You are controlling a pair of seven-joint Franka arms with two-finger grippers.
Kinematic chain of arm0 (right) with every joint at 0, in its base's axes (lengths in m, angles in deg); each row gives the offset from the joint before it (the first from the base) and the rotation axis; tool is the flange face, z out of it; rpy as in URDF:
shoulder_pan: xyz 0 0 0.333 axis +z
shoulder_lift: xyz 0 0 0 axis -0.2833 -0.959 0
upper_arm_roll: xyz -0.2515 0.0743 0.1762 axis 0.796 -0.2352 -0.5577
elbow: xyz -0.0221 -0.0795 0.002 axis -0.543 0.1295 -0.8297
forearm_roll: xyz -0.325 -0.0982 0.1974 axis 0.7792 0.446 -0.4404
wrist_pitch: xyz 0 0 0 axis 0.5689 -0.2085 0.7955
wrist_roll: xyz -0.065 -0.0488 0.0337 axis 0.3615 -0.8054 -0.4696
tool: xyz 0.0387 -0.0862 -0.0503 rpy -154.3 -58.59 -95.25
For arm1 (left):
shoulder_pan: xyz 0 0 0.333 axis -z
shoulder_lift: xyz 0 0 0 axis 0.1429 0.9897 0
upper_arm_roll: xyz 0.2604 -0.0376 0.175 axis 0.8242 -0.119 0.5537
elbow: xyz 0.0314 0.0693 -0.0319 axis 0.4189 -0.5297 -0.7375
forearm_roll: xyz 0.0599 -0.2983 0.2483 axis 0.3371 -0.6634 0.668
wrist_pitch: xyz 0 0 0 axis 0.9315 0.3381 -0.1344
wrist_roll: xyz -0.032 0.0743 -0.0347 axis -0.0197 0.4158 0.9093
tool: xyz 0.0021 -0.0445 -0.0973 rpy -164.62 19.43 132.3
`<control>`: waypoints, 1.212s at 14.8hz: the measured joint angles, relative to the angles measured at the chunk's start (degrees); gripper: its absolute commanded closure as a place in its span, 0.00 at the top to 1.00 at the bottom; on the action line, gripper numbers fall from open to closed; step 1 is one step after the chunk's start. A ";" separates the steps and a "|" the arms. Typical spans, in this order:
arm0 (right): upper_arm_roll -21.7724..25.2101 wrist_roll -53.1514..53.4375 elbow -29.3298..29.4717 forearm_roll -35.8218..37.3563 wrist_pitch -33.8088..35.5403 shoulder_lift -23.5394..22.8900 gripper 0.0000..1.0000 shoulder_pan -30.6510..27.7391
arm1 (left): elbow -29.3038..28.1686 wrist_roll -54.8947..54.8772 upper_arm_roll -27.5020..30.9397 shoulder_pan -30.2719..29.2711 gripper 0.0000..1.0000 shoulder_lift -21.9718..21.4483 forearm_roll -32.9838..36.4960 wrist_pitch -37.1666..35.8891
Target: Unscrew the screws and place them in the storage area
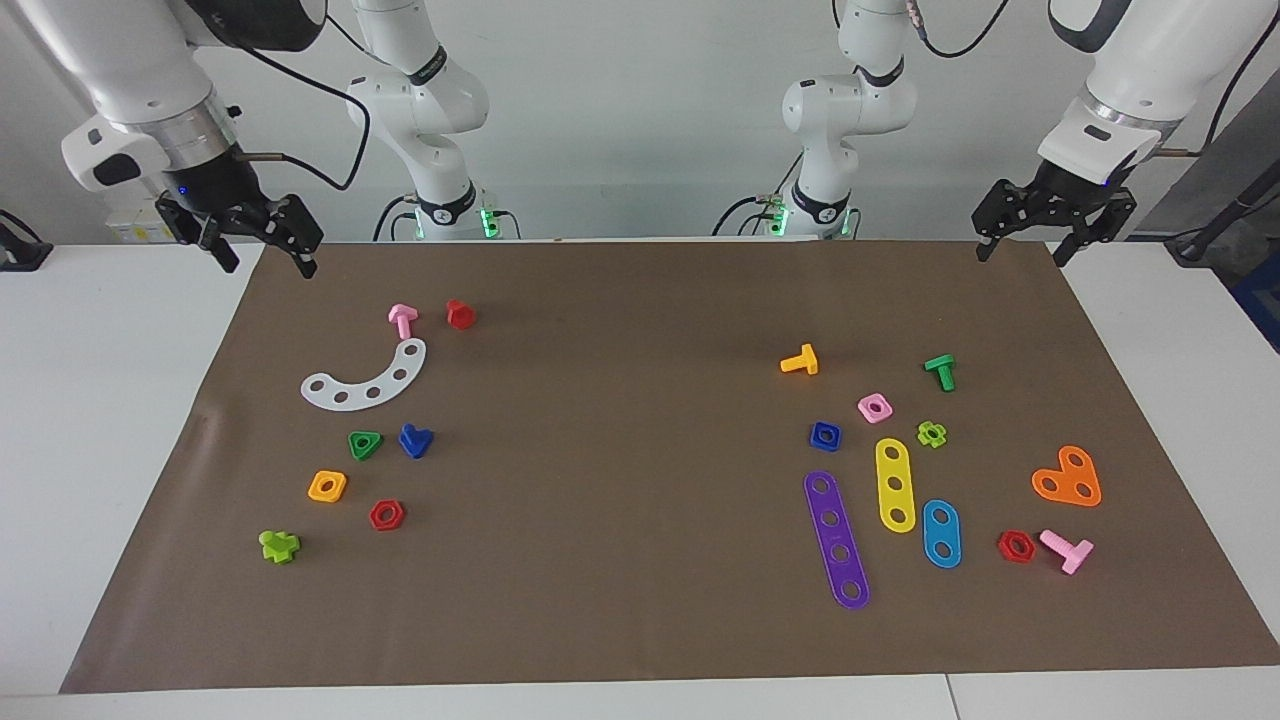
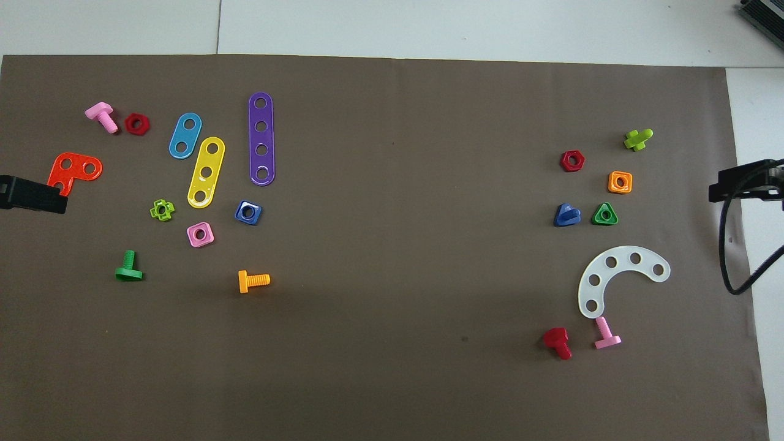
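Observation:
The dark-blue bolt (image 1: 415, 440) (image 2: 566, 215) lies loose on the brown mat toward the right arm's end, beside a green triangular nut (image 1: 365, 444). The storage area (image 1: 985, 440) (image 2: 122, 202), a stretch of mat with strips, nuts and bolts grouped together, is toward the left arm's end. My right gripper (image 1: 265, 258) hangs open and empty near the middle of the mat's right edge. My left gripper (image 1: 1025, 250) hangs open and empty near the middle of the mat's left edge. In the overhead view only the tips of the left gripper (image 2: 30, 195) and right gripper (image 2: 744, 184) show.
Near the blue bolt lie a white curved strip (image 1: 365, 378), a pink bolt (image 1: 402, 320), a red bolt (image 1: 460, 314), an orange nut (image 1: 327, 486), a red nut (image 1: 386, 514) and a lime bolt (image 1: 279, 545). Purple (image 1: 837, 538), yellow (image 1: 895, 484) and blue (image 1: 941, 533) strips lie in the storage area.

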 measured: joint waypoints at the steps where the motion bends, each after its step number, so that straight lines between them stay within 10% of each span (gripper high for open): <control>1: 0.02 0.12 -0.18 0.04 0.51 0.23 1.00 0.00 | 0.00 0.00 0.00 0.00 1.00 0.00 0.00 0.00; 18: -1.41 0.16 -0.09 2.42 2.23 0.35 1.00 2.01 | -0.01 0.00 0.00 0.00 1.00 0.00 0.00 0.00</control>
